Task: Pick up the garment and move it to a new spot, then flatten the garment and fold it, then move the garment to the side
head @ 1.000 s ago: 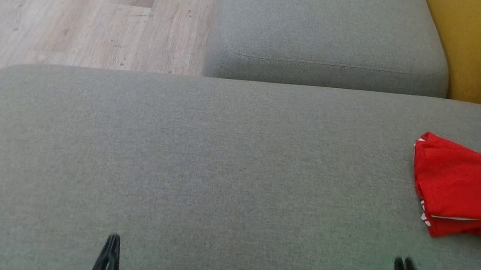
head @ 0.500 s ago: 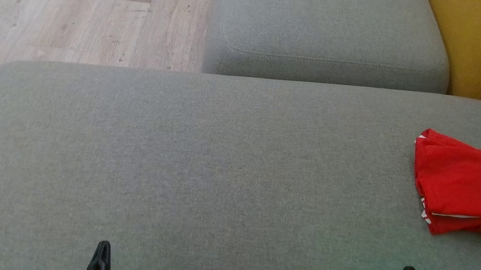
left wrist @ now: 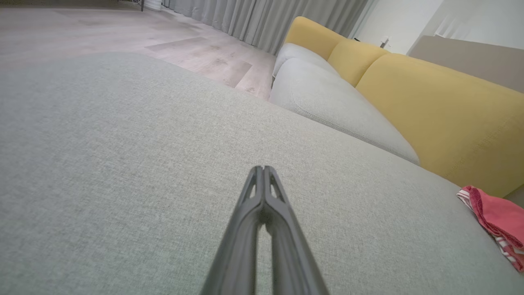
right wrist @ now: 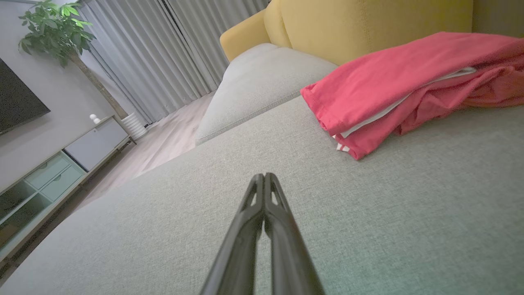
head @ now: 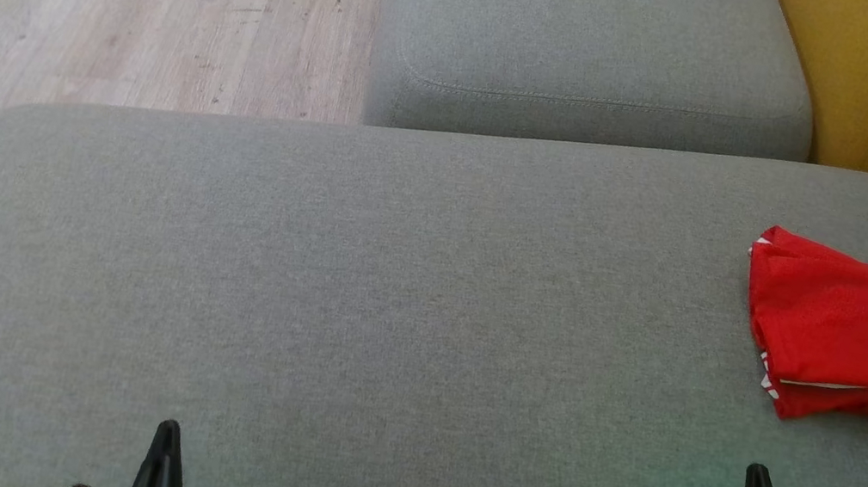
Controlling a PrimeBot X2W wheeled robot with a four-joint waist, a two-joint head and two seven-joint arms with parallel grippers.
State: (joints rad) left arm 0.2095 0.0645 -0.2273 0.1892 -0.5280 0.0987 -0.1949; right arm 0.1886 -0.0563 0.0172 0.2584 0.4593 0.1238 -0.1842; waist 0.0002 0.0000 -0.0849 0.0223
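Grey cushion (head: 388, 315), one red garment (head: 857, 319)

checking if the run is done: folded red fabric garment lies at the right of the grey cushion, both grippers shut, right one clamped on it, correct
Not quite. The right gripper is shut on nothing: in the right wrist view its tips meet over bare grey cushion, apart from the folded red fabric garment. The rest holds: the left gripper is shut too.
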